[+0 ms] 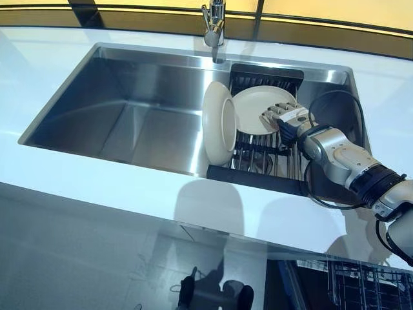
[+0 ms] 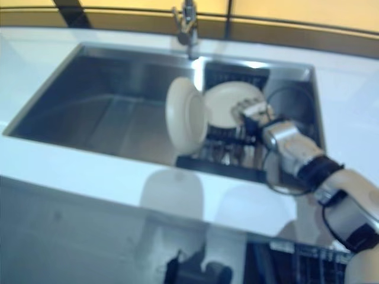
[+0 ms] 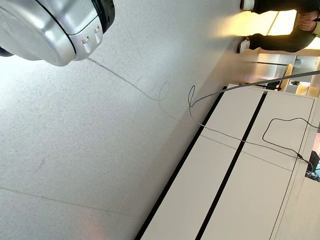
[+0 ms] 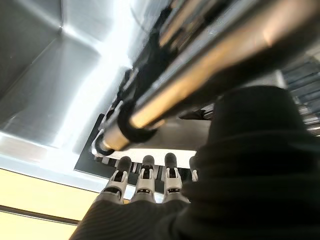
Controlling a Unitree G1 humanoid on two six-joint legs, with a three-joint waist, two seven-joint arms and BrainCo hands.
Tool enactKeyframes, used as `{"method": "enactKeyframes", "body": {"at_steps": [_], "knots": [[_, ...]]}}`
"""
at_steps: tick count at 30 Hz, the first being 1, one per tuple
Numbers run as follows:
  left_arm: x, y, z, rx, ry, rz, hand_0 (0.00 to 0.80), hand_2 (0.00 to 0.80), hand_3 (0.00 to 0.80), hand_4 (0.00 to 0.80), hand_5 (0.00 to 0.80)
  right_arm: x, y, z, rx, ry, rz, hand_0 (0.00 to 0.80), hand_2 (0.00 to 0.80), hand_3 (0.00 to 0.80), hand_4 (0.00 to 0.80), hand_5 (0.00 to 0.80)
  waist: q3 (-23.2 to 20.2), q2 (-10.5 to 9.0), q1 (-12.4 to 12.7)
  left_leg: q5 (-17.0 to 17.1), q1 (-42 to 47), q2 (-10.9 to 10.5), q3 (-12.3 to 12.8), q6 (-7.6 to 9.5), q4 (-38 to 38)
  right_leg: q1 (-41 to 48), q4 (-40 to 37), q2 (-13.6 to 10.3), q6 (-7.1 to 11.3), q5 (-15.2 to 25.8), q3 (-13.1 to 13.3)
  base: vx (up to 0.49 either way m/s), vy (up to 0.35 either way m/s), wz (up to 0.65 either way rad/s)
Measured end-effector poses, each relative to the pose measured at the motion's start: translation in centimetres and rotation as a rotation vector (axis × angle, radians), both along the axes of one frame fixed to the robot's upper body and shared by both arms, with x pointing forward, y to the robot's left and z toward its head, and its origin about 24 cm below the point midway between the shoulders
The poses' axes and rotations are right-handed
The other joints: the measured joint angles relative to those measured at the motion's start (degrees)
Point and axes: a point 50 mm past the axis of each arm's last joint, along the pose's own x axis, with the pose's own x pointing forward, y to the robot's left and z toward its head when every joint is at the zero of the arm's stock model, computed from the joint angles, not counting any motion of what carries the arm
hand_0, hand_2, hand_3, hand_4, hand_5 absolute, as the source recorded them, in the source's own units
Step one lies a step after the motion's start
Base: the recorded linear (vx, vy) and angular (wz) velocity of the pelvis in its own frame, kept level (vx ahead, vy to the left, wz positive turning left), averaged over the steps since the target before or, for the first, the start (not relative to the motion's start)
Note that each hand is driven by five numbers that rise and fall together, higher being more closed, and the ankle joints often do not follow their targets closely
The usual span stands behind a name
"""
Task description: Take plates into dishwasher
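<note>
A: Entry, from where I stand by the table (image 1: 58, 58). Largest first: the steel sink (image 1: 129, 123), and at its right end the black dish rack (image 1: 264, 161). Two plates stand in the rack. The dishwasher basket (image 1: 361, 284) shows open at the lower right, below the table edge.

B: And the hand?

A: The right hand (image 1: 284, 116) lies against the face of the rear plate (image 1: 255, 110), fingers (image 1: 274, 115) fairly straight and laid on the surface. Whether the thumb hooks the far rim I cannot tell, so I would not call it a grip yet. The left hand shows nowhere (its wrist camera sees mostly floor and white cabinets).

B: Risks?

A: My judgement: the front plate (image 1: 218, 123) stands nearly on edge, just beside the rear one. If the rear plate is pulled sideways it could knock the front one over into the basin. A flat-fingered contact could also let the glazed plate slide off on the way up.

B: Orientation?

A: The front plate stands close to vertical, its face turned toward the sink's empty left half. The rear plate leans back, its face tilted up and toward us. Round plates, so no long axis to speak of; the rims run roughly front to back along the rack slots.
</note>
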Motion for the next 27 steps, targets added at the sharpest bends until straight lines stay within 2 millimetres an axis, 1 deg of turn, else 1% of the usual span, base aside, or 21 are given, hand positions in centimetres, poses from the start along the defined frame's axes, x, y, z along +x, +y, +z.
{"method": "enactKeyframes", "body": {"at_steps": [2, 4, 6, 7, 9, 12, 13, 14, 15, 17, 21, 27], "knots": [[0.1, 0.0, 0.1, -0.007, -0.012, 0.007, 0.0, 0.0, 0.0, 0.0, 0.0, 0.0, 0.0, 0.2, -0.004, -0.007, -0.001, 0.078, 0.078, 0.078, 0.078, 0.078, 0.3, 0.06, 0.0, 0.1, 0.0, 0.0, 0.0, -0.01, 0.0, 0.0, 0.0, 0.0, 0.0, 0.0, 0.0, 0.0, 0.0, 0.0], [0.2, 0.0, 0.1, -0.012, -0.022, 0.009, 0.0, 0.0, 0.0, 0.0, 0.0, 0.0, 0.0, 0.1, -0.008, -0.008, -0.008, 0.141, 0.141, 0.141, 0.141, 0.141, 0.4, 0.14, 0.0, 0.1, 0.0, 0.0, 0.0, -0.05, 0.0, 0.0, 0.0, 0.0, 0.01, 0.1, 0.0, 0.0, 0.0, 0.0], [0.4, -0.2, 0.2, -0.018, -0.034, 0.005, 0.0, 0.0, 0.0, 0.0, 0.0, 0.0, -0.1, 0.3, -0.021, -0.029, -0.014, 0.179, 0.179, 0.179, 0.179, 0.179, 0.8, 0.34, 0.0, 0.3, -0.3, 0.0, -0.1, -0.08, 0.0, -0.2, 0.0, 0.0, 0.03, 0.1, -0.1, 0.0, 0.0, 0.0], [0.4, -0.2, 0.2, -0.018, -0.034, 0.006, 0.0, 0.0, 0.0, 0.0, 0.0, 0.0, 0.0, 0.5, -0.026, -0.044, -0.013, 0.229, 0.229, 0.229, 0.229, 0.229, 0.8, 0.34, 0.0, 0.3, -0.5, 0.1, -0.2, -0.1, 0.0, -0.4, 0.0, 0.0, -0.08, 0.2, -0.2, 0.0, 0.0, 0.0], [0.6, -0.2, 0.3, -0.02, -0.041, 0.004, 0.0, 0.0, 0.0, 0.0, 0.0, -0.1, -0.1, 1.2, -0.025, -0.075, -0.023, 0.264, 0.264, 0.264, 0.264, 0.264, 0.8, 0.34, 0.0, 0.5, -0.9, 0.1, -0.3, -0.13, 0.0, -0.8, 0.0, 0.1, -0.14, 0.3, -0.3, 0.0, 0.0, 0.0], [0.6, -0.2, 0.3, -0.021, -0.043, 0.004, 0.0, 0.0, 0.0, 0.0, 0.0, -0.1, -0.2, 1.4, -0.025, -0.092, -0.038, 0.273, 0.273, 0.273, 0.273, 0.273, 0.8, 0.35, 0.1, 0.5, -0.9, 0.0, -0.3, -0.11, 0.0, -0.8, 0.0, 0.0, -0.15, 0.3, -0.3, 0.0, 0.0, 0.0], [0.6, -0.2, 0.3, -0.021, -0.043, 0.004, 0.0, 0.0, 0.0, 0.0, 0.0, -0.1, -0.3, 1.4, -0.024, -0.095, -0.04, 0.323, 0.323, 0.323, 0.323, 0.323, 0.8, 0.35, 0.1, 0.5, -0.9, 0.0, -0.3, -0.1, 0.0, -0.8, 0.0, 0.0, -0.15, 0.3, -0.3, 0.0, 0.0, 0.0], [0.6, -0.2, 0.3, -0.021, -0.043, 0.005, 0.0, 0.0, 0.0, 0.0, 0.0, -0.1, -0.3, 1.5, -0.023, -0.098, -0.041, 0.442, 0.442, 0.442, 0.442, 0.442, 0.8, 0.35, 0.1, 0.5, -0.9, 0.0, -0.3, -0.09, 0.0, -0.8, 0.0, 0.0, -0.14, 0.3, -0.4, 0.0, 0.0, 0.0], [0.6, -0.2, 0.3, -0.022, -0.044, 0.006, 0.0, 0.0, 0.0, 0.0, 0.0, -0.1, -0.2, 1.6, -0.023, -0.1, -0.04, 0.643, 0.643, 0.643, 0.643, 0.643, 0.8, 0.35, 0.1, 0.5, -0.9, 0.0, -0.3, -0.09, 0.0, -0.8, 0.0, 0.0, -0.14, 0.3, -0.4, 0.0, 0.0, 0.0], [0.6, -0.2, 0.4, -0.025, -0.046, 0.011, 0.0, 0.0, 0.0, 0.0, 0.0, -0.1, 0.0, 1.6, -0.033, -0.104, -0.029, 0.8, 0.8, 0.8, 0.8, 0.8, 0.8, 0.35, 0.0, 0.6, -0.9, 0.0, -0.3, -0.1, 0.0, -0.8, 0.0, 0.0, -0.15, 0.4, -0.4, 0.0, 0.0, 0.0], [0.7, -0.2, 0.4, -0.024, -0.049, 0.008, 0.0, 0.0, 0.0, 0.0, 0.0, -0.1, 0.3, 1.4, -0.056, -0.113, -0.022, 0.8, 0.8, 0.8, 0.8, 0.8, 0.8, 0.37, 0.2, 0.9, -1.0, 0.0, -0.6, -0.21, 0.0, -0.8, 0.0, 0.0, -0.17, 0.5, -0.6, -0.003, 0.0, 0.03], [0.7, -0.2, 0.4, -0.024, -0.049, 0.008, 0.0, 0.0, 0.0, 0.0, 0.0, 0.0, 0.0, 1.3, -0.057, -0.12, -0.034, 0.8, 0.8, 0.8, 0.8, 0.8, 0.8, 0.4, 0.5, 1.3, -1.3, 0.0, -1.0, -0.24, -0.1, -0.9, 0.0, 0.0, 0.04, 0.5, -0.9, -0.001, 0.0, 0.02]]}}
